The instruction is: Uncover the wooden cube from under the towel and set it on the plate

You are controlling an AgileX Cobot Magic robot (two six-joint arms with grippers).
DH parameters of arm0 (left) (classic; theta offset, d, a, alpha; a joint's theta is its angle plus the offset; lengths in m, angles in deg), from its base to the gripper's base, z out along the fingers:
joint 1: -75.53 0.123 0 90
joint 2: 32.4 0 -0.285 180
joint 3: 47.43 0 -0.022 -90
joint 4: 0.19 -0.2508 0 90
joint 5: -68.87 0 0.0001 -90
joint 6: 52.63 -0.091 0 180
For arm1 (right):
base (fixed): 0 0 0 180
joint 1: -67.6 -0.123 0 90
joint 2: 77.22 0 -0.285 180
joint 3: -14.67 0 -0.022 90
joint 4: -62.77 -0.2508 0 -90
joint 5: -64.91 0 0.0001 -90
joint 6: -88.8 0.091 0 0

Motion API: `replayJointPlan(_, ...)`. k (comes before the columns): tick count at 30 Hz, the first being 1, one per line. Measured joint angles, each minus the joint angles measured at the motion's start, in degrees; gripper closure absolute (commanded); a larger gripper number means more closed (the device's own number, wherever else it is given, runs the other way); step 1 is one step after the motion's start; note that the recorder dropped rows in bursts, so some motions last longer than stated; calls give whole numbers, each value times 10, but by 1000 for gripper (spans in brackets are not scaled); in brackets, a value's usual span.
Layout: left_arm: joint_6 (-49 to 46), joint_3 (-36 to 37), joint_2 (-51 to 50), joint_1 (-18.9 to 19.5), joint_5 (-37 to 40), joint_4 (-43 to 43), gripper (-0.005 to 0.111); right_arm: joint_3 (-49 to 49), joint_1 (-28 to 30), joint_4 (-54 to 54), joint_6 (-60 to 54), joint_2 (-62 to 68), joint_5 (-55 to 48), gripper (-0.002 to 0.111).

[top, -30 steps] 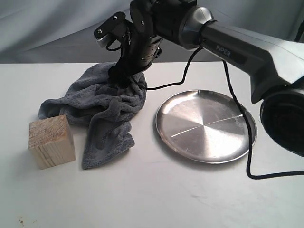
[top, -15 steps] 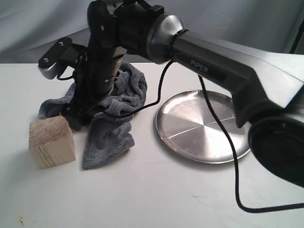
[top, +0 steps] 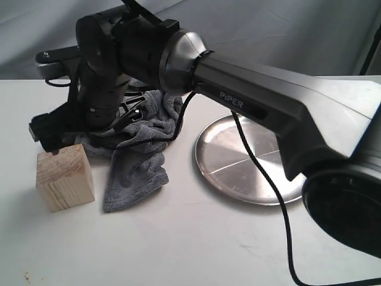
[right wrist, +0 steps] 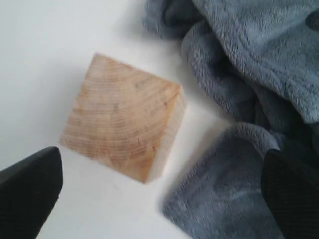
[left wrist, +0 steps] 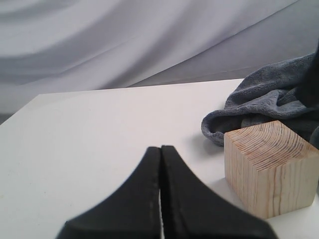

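A matte white table (left wrist: 89,129) lies beneath the left gripper's (left wrist: 160,150) jaws and runs ahead of them to a straight far edge. Beyond that edge, well ahead of the jaws, hangs a pale grey cloth backdrop (left wrist: 124,40), draped in broad, soft folds. The light is even and diffuse, leaving only faint, blurred shadows on the tabletop. In the exterior view, a few small dark specks (top: 27,277) mark the table close to the camera.

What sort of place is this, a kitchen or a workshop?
Most likely a robot test bench: a plain white table with a grey cloth backdrop, a robot arm, and a wooden block, towel and plate as props.
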Motion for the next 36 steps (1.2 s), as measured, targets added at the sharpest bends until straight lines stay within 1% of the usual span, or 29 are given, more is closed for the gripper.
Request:
replayJointPlan(3, 0, 0, 0, 0, 0, 0, 107, 0, 0, -34, 20, 0, 81, 3)
replayJointPlan(4, 0, 0, 0, 0, 0, 0, 107, 0, 0, -76, 25, 0, 141, 3)
replayJointPlan(6, 0, 0, 0, 0, 0, 0, 107, 0, 0, -119, 26, 0, 189, 3)
replayJointPlan(9, 0, 0, 0, 0, 0, 0, 107, 0, -1, -175, 27, 0, 244, 3)
replayJointPlan(11, 0, 0, 0, 0, 0, 0, 107, 0, -4, -165, 26, 0, 244, 3)
replayJointPlan(13, 0, 0, 0, 0, 0, 0, 107, 0, -10, -103, 50, 0, 220, 3)
replayJointPlan(14, 0, 0, 0, 0, 0, 0, 107, 0, -18, -44, 80, 2, 206, 3)
replayJointPlan(21, 0, 0, 0, 0, 0, 0, 107, 0, -80, 167, 178, 29, 194, 3)
replayJointPlan(24, 0, 0, 0, 0, 0, 0, 107, 0, -97, 265, 255, 49, 180, 3)
replayJointPlan(26, 0, 0, 0, 0, 0, 0, 107, 0, -97, 289, 309, 57, 172, 3)
replayJointPlan(28, 0, 0, 0, 0, 0, 0, 107, 0, -97, 297, 335, 57, 169, 3)
replayJointPlan(36, 0, 0, 0, 0, 0, 0, 107, 0, -97, 279, 372, 57, 166, 3)
